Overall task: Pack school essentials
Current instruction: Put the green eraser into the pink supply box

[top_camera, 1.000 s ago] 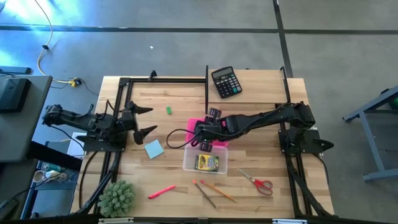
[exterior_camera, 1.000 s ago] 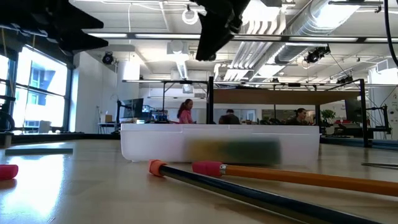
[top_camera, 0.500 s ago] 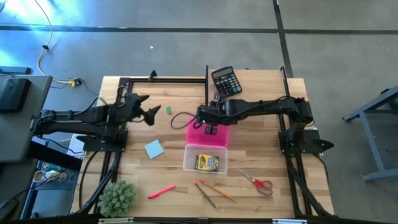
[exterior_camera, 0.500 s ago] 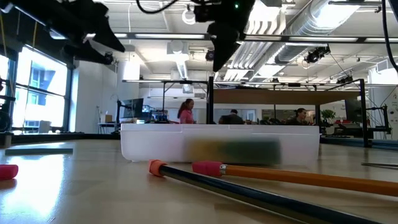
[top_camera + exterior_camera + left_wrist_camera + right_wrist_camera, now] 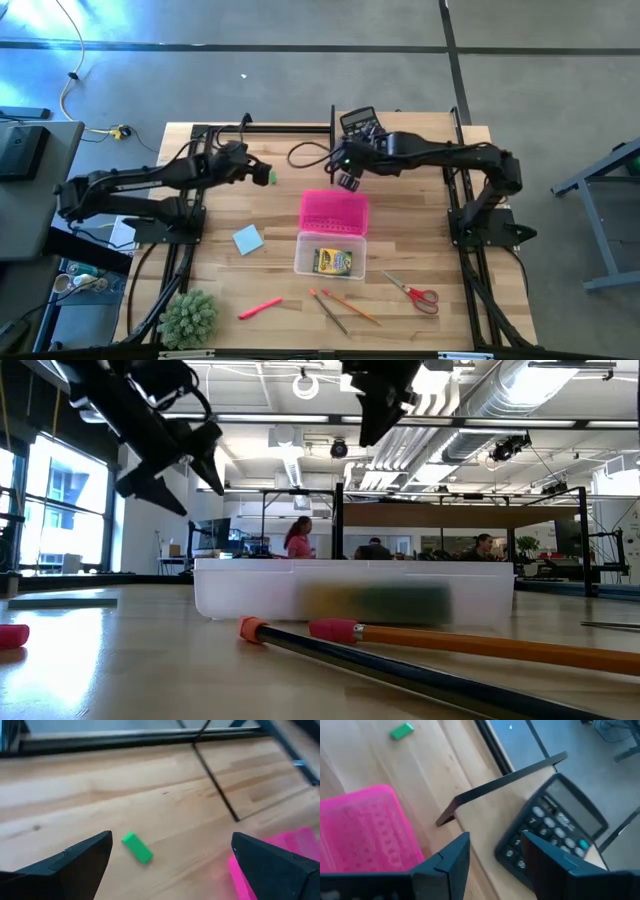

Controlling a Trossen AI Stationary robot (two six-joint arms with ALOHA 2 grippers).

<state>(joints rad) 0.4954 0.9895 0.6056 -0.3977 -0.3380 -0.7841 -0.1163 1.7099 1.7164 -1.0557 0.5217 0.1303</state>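
Over tabletop (image 5: 420, 220) far side: left gripper (image 5: 167, 865) held fingers spread above tiny green eraser (image 5: 137, 848); right gripper (image 5: 495, 852) empty, fingers apart, beside black calculator (image 5: 555, 832). Crayon box (image 5: 333, 262) seen in clear bin (image 5: 303, 262).

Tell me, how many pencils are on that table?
2. Both pencils lie side by side near the table's front edge, between the pen and the scissors. None seems hidden.

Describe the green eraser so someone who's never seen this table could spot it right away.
Start at the pink basket in the middle of the table. Look toward the left gripper, near the far edge. Just past its open fingers lies the eraser, a tiny bright-green block, alone on bare wood.
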